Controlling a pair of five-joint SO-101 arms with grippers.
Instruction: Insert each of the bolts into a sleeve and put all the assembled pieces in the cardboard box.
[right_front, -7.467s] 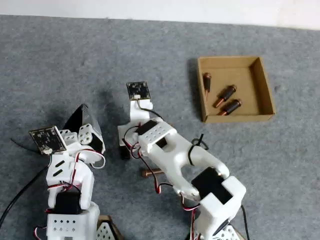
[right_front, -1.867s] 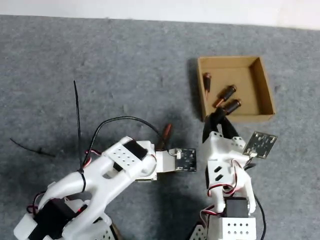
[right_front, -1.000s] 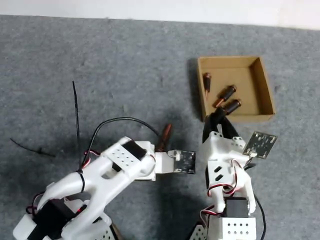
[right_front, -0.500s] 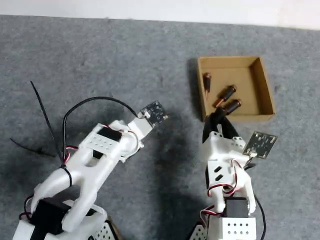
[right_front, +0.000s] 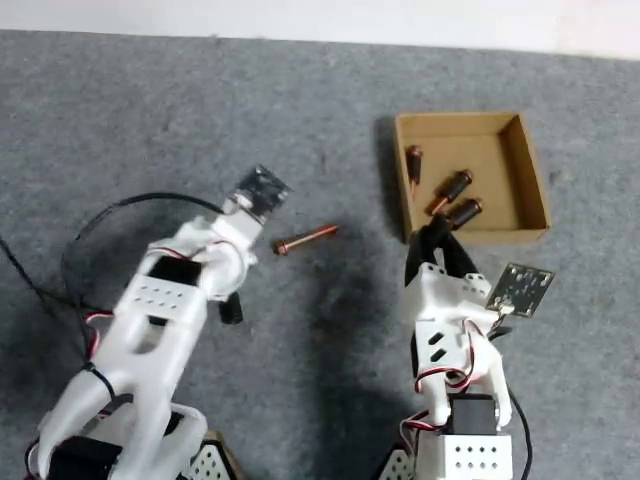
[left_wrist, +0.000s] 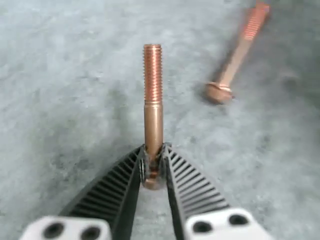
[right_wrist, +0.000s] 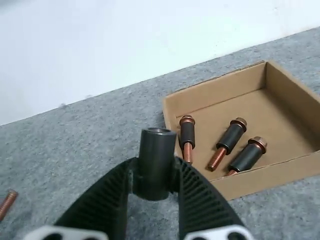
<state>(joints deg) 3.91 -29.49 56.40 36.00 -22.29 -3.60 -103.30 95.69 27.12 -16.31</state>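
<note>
Left gripper (left_wrist: 152, 156), clamped on the head of 1 bolt (left_wrist: 152, 100), is swinging well clear of the cardboard box (right_front: 470, 236), exposing a loose bolt (right_front: 306, 238) left of the box. Right gripper (right_wrist: 155, 172) is gripping a sleeve (right_wrist: 157, 152) beside the box. Mating is apparently being postponed; 3 assembled pieces (right_front: 452, 187) are lying inside the box.

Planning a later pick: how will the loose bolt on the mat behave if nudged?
The loose bolt looks like solid metal, so probably stiff and heavy for its size. Its round shank lies flat on the mat, so it may roll, likely curving around its wider head.
</note>
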